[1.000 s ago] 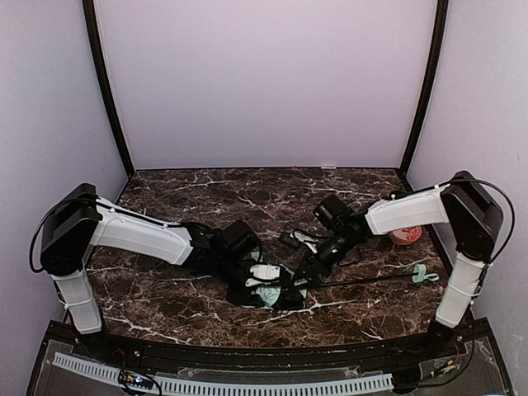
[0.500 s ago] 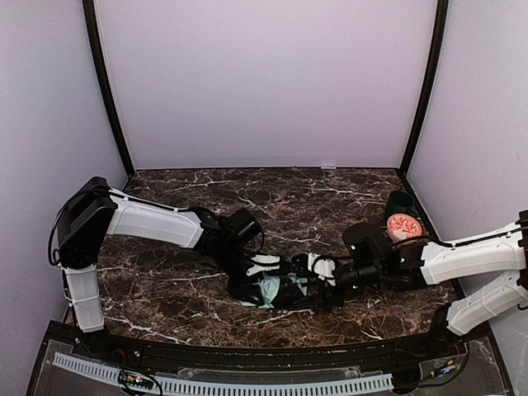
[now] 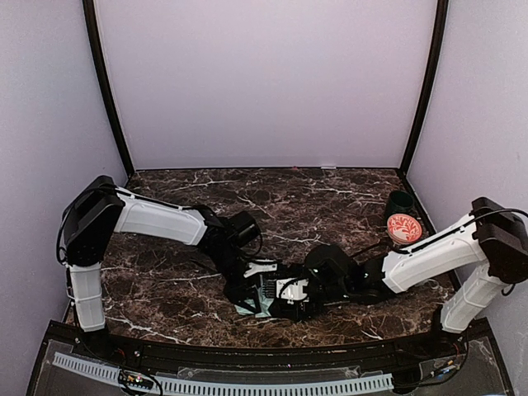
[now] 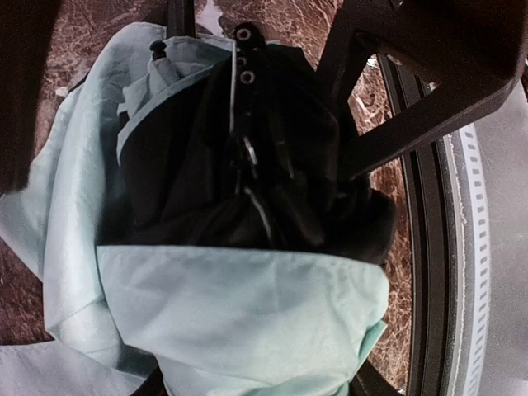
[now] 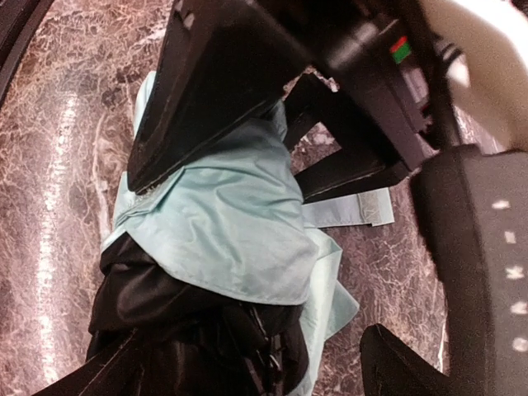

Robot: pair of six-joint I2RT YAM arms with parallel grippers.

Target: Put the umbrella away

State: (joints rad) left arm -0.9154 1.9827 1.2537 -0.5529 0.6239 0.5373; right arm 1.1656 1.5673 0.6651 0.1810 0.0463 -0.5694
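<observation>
Left arm (image 3: 157, 221) reaches in low toward the table (image 3: 165, 289) centre front. The left gripper (image 3: 257, 285) is half-spread with one jaw on each side of the umbrella (image 4: 239, 313); in the left wrist view both jaws bear on the cloth, so I read it as a hold on the bundle. Likely purpose: pin the bundle against the table so that it cannot roll or spring open while the other arm works.

The umbrella lies on the table at centre front, between the two grippers. It is collapsed but loose, with mint cloth in slack folds outside and black lining bulging out of the middle; thin black ribs (image 4: 242, 49) show at one end. No handle shows in any view, but a mint strap sticks out onto the table; nothing binds the folds, so it is judged not yet tidy enough to stow.

The right gripper (image 3: 285, 299) comes in from the right, just beside the left one. Its jaws are spread wide and straddle the black end of the bundle, and no squeeze is evident; the wide stance is probably there to take in the thick bundle. Right arm (image 3: 429, 256) lies stretched low across the table.

Containers: a dark cup (image 3: 402, 201) stands at the right rear, well apart from the umbrella; its contents cannot be told. An orange-and-white disc (image 3: 404, 228) sits just in front of it, and whether the two touch is unclear. Nothing encloses the umbrella.
</observation>
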